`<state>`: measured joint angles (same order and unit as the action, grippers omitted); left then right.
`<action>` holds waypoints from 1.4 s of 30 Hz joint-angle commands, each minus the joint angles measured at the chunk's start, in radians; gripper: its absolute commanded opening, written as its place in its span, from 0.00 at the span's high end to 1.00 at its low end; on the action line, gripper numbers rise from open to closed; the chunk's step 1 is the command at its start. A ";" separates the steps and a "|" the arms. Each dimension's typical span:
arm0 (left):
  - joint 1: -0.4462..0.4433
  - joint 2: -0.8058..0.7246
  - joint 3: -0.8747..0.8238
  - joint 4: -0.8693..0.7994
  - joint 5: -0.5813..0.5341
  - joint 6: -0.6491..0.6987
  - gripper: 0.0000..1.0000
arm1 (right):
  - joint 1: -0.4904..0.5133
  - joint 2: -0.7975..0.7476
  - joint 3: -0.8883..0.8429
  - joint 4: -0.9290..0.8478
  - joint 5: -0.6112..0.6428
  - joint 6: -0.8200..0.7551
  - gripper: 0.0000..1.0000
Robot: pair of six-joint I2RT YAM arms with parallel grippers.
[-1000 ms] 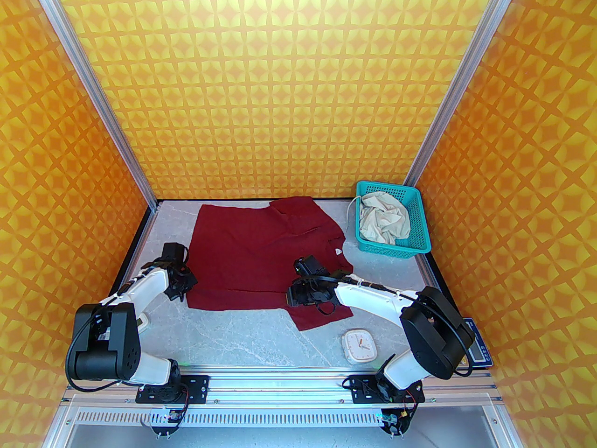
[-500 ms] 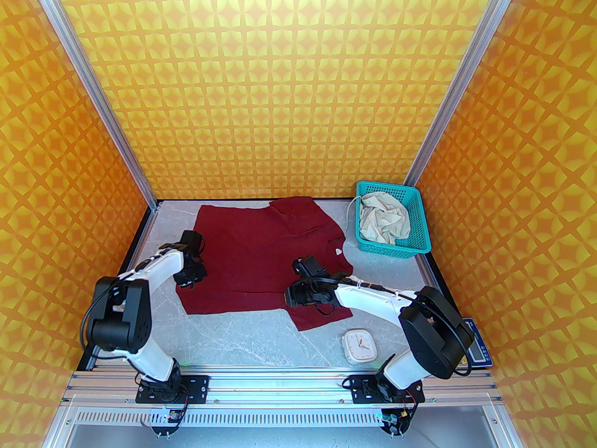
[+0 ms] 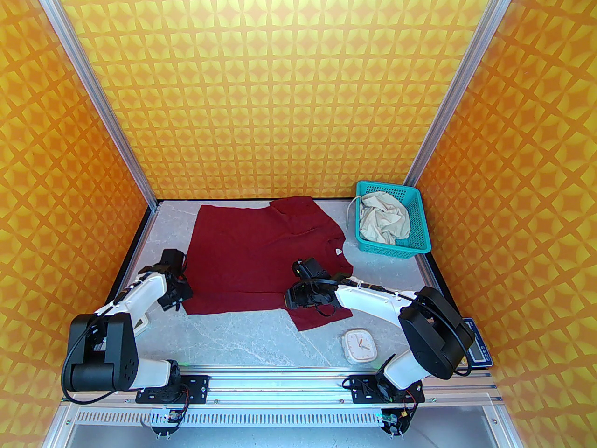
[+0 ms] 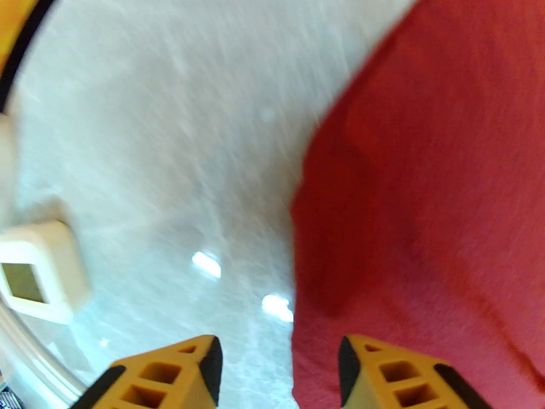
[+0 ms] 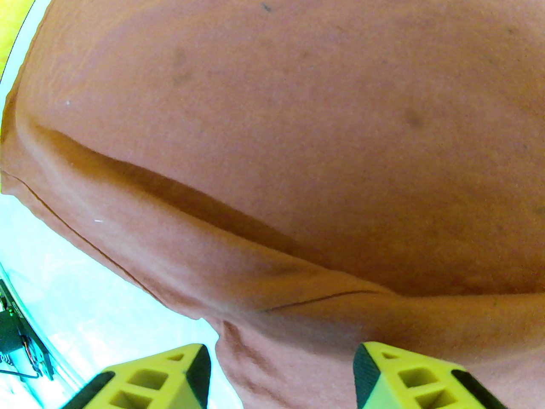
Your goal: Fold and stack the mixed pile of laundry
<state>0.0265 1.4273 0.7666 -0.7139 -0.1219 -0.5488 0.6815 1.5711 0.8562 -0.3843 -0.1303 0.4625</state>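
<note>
The dark maroon-red shirt [image 3: 261,255] lies spread flat on the table, one sleeve pointing toward the near right. My left gripper [image 3: 175,297] hovers at the shirt's near-left corner; in the left wrist view its fingers [image 4: 183,373] stand open, with the shirt [image 4: 425,185] edge running between them and nothing pinched. My right gripper [image 3: 298,297] sits low over the shirt's near edge. It is open too, and the right wrist view shows its fingers [image 5: 170,377] above a creased hem of the shirt [image 5: 298,122]. The cream-beige shorts [image 3: 382,217] lie crumpled in the basket.
The teal mesh basket [image 3: 396,248] stands at the far right corner. A white clock [image 3: 358,345] lies near the right arm's base. A small white device [image 4: 38,271] with a screen sits by the left arm. Patterned walls enclose three sides; bare table [image 3: 242,339] lies in front.
My left arm swung in over the shirt's left edge, then drew back to the near-left corner as its gripper opened. The shirt's near-left corner shifted slightly. The right arm hardly moved.
</note>
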 commanded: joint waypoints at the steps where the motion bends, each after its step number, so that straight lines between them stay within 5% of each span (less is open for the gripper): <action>1: -0.002 0.038 -0.015 0.124 0.131 -0.039 0.50 | 0.004 -0.002 0.013 0.000 -0.014 -0.012 0.40; 8: -0.065 0.098 0.078 0.139 0.140 -0.071 0.58 | 0.003 -0.014 -0.002 -0.006 0.000 -0.012 0.40; 26: -0.158 0.252 0.271 0.138 0.114 -0.070 0.57 | 0.003 0.016 0.004 0.005 -0.014 -0.015 0.40; 34: -0.163 0.188 0.299 0.052 0.062 -0.010 0.44 | 0.003 0.012 0.001 0.002 -0.014 -0.016 0.40; 42: -0.121 0.042 0.137 0.072 0.102 -0.049 0.53 | 0.003 0.017 -0.002 0.009 -0.023 -0.018 0.40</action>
<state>-0.1074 1.4971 0.9558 -0.6289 -0.0334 -0.5797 0.6815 1.5730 0.8562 -0.3840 -0.1329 0.4587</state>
